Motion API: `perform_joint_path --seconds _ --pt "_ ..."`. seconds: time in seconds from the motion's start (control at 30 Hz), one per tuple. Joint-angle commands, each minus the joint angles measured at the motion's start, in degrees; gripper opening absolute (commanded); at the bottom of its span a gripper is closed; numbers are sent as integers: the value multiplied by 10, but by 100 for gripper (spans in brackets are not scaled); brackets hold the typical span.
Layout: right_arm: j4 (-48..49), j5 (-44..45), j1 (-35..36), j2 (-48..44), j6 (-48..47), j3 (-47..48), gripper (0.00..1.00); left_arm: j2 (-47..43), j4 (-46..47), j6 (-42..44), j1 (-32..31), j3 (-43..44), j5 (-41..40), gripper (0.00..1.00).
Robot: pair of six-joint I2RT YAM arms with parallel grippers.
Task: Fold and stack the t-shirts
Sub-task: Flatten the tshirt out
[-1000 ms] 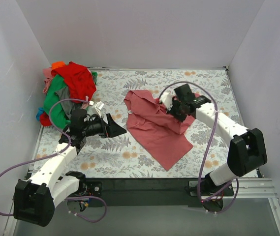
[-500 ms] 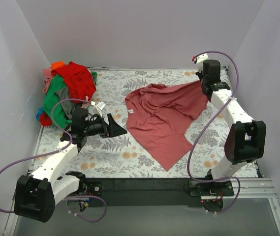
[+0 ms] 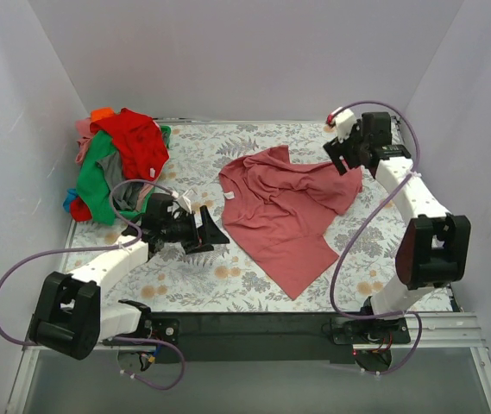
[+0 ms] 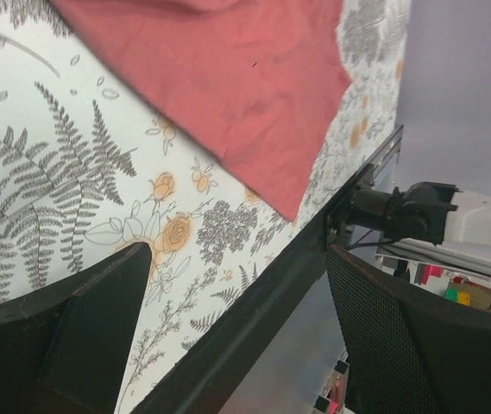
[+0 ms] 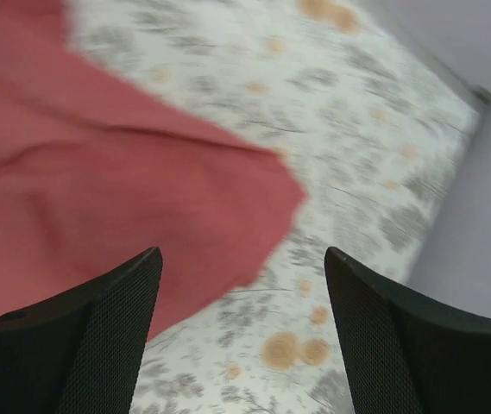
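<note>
Looks like the flattening stage. Shows pink tee (image 3: 284, 207) rumpled on the cover (image 3: 185, 276), one corner just below the parted, empty jaws of right gripper (image 3: 340, 158). Shows left gripper (image 3: 213, 229) parted and empty too, tee's hem ahead of its jaws. Calls next for pinching edges and smoothing flat.

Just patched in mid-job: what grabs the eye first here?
A salmon-pink t-shirt lies spread, rumpled, across the middle of the floral cover. A bright heap of red, green and orange t-shirts fills the far left corner. The right arm holds its jaws open over the pink shirt's far right corner.
</note>
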Motion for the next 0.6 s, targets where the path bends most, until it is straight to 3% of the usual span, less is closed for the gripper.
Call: perform_joint_path --seconds 0.0,0.07,0.17,0.33,0.57 --pt "-215 -428 14 -77 -152 -41 82 9 -40 -14 -36 30 -64 82" --pt "-259 -463 46 -96 -236 -100 81 29 -56 -20 -65 36 -88 82" --pt "-253 -405 61 -121 -253 -167 80 60 -57 -46 -105 46 -122 81" --pt "-233 -366 17 -115 -189 -204 72 108 -55 -81 -199 77 -182 80" --pt "-178 -364 -45 -119 -121 -232 71 190 -65 -88 -311 137 -267 79"
